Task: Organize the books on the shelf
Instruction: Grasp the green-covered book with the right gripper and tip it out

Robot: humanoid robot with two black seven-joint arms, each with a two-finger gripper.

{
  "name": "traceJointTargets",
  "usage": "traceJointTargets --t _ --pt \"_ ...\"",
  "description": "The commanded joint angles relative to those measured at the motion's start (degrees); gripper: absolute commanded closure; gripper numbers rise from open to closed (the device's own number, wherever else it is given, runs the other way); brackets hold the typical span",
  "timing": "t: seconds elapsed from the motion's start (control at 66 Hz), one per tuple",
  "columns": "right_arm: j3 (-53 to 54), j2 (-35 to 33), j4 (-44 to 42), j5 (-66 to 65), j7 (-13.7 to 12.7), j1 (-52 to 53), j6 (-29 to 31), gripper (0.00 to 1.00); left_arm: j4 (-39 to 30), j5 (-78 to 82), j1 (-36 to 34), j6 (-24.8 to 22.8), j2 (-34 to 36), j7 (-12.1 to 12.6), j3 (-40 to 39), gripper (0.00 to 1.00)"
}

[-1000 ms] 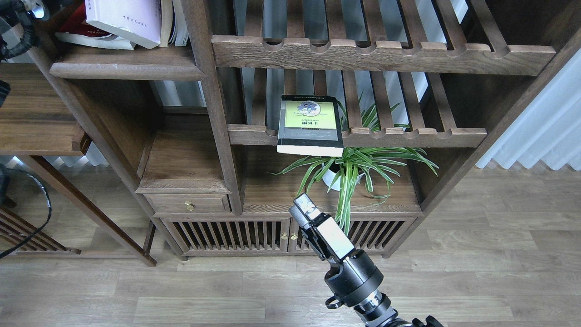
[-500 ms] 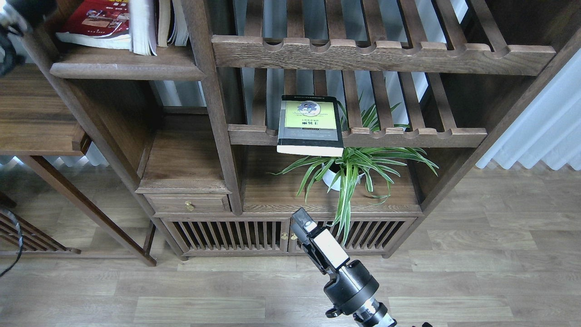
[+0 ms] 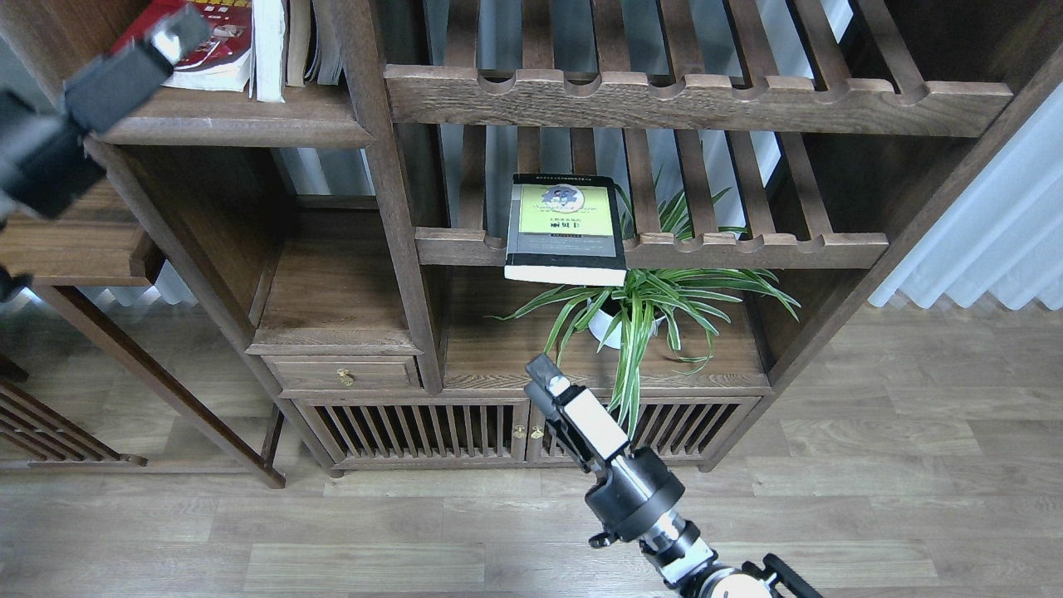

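A red book (image 3: 208, 46) lies flat at the left of the dark-brown shelf (image 3: 241, 126) at top left. A white book (image 3: 267, 50) stands upright against its right side. A black-grey book with a yellow-green panel (image 3: 565, 228) lies flat on the lower slatted rack, overhanging its front rail. My left gripper (image 3: 170, 37) is blurred, just in front of the red book's left corner, and seems to hold nothing. My right gripper (image 3: 541, 375) points up at the cabinet front, well below the black-grey book. Its fingers cannot be told apart.
More pale books (image 3: 314, 41) stand right of the white one, against the bookcase post (image 3: 390, 208). A potted spider plant (image 3: 639, 311) sits under the black-grey book. Two slatted racks (image 3: 689, 95) span the right bay. A side table (image 3: 75, 241) stands left.
The white book, tilted over the red one a second ago, now stands upright. My left arm has drawn back from the shelf into view at top left. My right gripper shifted slightly.
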Motion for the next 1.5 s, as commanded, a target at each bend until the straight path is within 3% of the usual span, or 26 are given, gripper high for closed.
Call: traceJointTargets --t 0.0,0.197,0.379,0.545,0.742,1.182,1.394,1.485 --pt "-0.5 0.0 -0.1 0.0 0.0 0.1 0.6 0.02 0.2 0.1 6.8 0.0 -4.5 0.1 0.2 0.14" --pt "-0.8 0.0 -0.3 -0.5 0.0 0.6 -0.8 0.02 1.7 -0.3 13.3 0.0 -7.8 -0.2 0.3 0.08" --pt "-0.7 0.0 -2.5 1.4 1.4 5.5 -9.9 0.02 3.1 -0.8 14.2 0.0 -8.1 -0.3 -1.6 0.01" --pt "-2.0 0.0 -13.1 3.2 4.3 11.9 -10.7 0.01 4.1 -0.8 15.4 0.0 -8.1 -0.3 -2.5 0.01" --pt "-8.0 0.0 -17.4 3.1 4.4 16.0 -10.7 0.01 4.7 -1.8 16.4 0.0 -8.0 -0.5 -4.7 0.01" --pt "-8.5 0.0 -25.5 10.4 4.5 27.0 -12.0 0.02 9.6 -2.2 23.0 0.0 -9.2 -0.5 -4.5 0.00" --pt "-7.8 0.0 -28.1 16.6 5.1 31.9 -16.6 0.02 11.2 -2.2 23.4 0.0 -9.2 -0.5 -4.5 0.00" --pt "-7.5 0.0 -28.3 20.2 6.5 33.3 -23.4 0.03 11.6 -2.2 23.3 0.0 -9.2 -0.5 -4.5 0.00"
